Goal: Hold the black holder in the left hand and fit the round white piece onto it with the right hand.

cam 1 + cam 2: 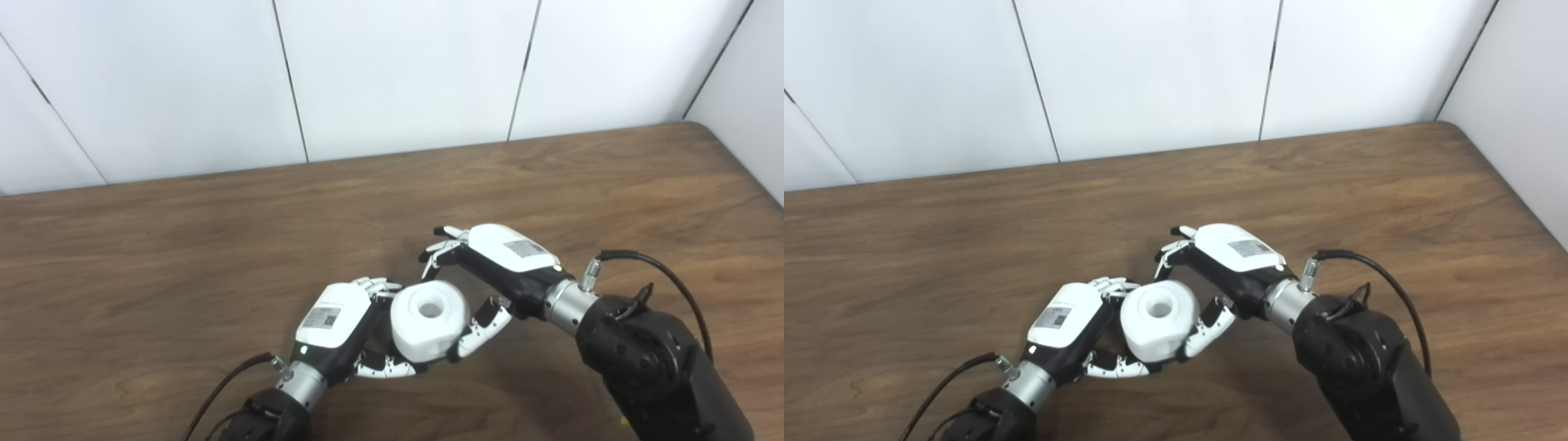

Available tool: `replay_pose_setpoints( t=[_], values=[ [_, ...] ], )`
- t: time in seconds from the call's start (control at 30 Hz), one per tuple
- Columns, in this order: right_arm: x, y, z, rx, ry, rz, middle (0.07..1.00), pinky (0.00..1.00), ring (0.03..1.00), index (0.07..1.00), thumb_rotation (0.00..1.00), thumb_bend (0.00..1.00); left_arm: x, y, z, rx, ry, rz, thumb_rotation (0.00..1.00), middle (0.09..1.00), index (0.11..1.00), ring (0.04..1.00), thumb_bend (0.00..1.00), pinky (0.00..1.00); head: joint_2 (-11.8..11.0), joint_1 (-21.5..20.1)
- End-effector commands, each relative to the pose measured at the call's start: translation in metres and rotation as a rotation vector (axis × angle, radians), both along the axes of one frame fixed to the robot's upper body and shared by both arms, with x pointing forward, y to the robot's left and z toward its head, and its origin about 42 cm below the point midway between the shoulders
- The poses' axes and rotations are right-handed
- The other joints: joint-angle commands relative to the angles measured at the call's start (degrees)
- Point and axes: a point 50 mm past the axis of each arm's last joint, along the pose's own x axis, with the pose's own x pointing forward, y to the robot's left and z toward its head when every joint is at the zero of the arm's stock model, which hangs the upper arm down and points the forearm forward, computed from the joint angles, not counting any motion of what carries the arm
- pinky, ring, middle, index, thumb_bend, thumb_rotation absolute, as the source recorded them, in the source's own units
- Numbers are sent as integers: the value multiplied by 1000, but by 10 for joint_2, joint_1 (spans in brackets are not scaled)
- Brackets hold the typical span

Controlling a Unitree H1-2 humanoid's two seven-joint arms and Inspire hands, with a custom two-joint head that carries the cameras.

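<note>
Where the two arms meet low over the brown wood-grain table (184, 245), a round white plastic piece (429, 327) with a shallow circular hole in its upper face sits between the two hands. The left hand (343, 324), white-backed with a small printed label, is wrapped about the piece from the left: its fingers (376, 285) curl over the far upper edge, and its thumb (386, 367) passes beneath the near lower edge, so the hand is closed on what it carries. The black holder named in the task cannot be made out; if it is there, the white piece and the left palm hide it.

The right hand (490, 269) comes in from the right with its back turned upward. Its thumb (484, 331) lies against the lower right side of the white piece, touching it, while its fingers (444, 248) are bent and hang just beyond the far upper right of the piece, with a narrow gap showing. The hand is thus loosely spread about the piece and does not clamp it.

A black cable (667, 275) loops from the right wrist, another (226, 380) trails from the left wrist. White wall panels (398, 73) with dark seams stand behind the table.
</note>
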Motion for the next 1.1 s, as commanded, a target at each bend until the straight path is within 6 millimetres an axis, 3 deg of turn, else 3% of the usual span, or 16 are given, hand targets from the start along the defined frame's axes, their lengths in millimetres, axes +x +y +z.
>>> replay_pose_setpoints(
  t=[0.0, 0.3, 0.43, 0.7, 1.07],
  values=[
    [1, 1, 7, -4, -24, 16, 839, 968, 978, 627, 410, 916, -11, 0, -25, 81, 140, -22, 50, 791, 487, 851, 522, 845, 0, -1],
    [0, -1, 9, -10, -12, 6, 859, 989, 990, 658, 402, 997, -10, 0, -25, 77, 146, -21, 50, 793, 487, 852, 522, 841, 0, -2],
    [0, -1, 8, -26, -18, 6, 909, 969, 999, 710, 379, 1000, -10, -1, -25, 78, 152, -21, 50, 794, 487, 858, 522, 840, 0, 0],
    [1, -1, 9, -44, -30, 4, 920, 976, 1000, 721, 398, 1000, -9, -2, -24, 84, 155, -21, 50, 796, 487, 860, 522, 841, -1, 0],
    [7, 3, 32, -18, -65, -3, 921, 992, 1000, 725, 411, 1000, -8, 0, -26, 75, 159, -20, 50, 793, 487, 862, 522, 840, -3, 1]
  ],
)
